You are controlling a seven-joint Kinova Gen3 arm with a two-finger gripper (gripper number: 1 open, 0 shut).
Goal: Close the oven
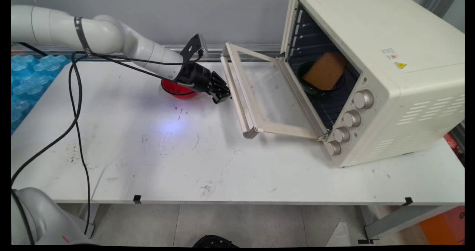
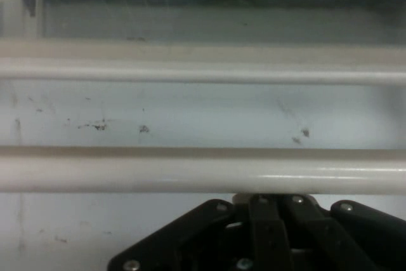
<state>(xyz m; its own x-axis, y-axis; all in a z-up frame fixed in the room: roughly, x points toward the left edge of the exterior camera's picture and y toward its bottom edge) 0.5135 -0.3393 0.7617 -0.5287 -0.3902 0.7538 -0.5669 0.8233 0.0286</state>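
Observation:
My gripper [image 1: 222, 96] is shut and sits low over the table, its tips right against the cream handle bar [image 1: 237, 99] of the oven door [image 1: 271, 95]. The door hangs open and slopes down toward the table. In the hand view the handle bar [image 2: 190, 171] runs straight across just above my gripper [image 2: 273, 198] and hides the fingertips, with the door's glass beyond it. I hold nothing. A red bowl [image 1: 178, 92] stands on the table just behind my wrist, partly hidden by it.
The cream toaster oven [image 1: 371, 58] stands at the right with several knobs [image 1: 351, 118]. Inside it a brown sponge-like block [image 1: 326, 71] leans in a dark bowl [image 1: 310, 89]. Blue bubble wrap [image 1: 29, 76] lies at the far left. Black cables [image 1: 76, 117] hang over the table's left side.

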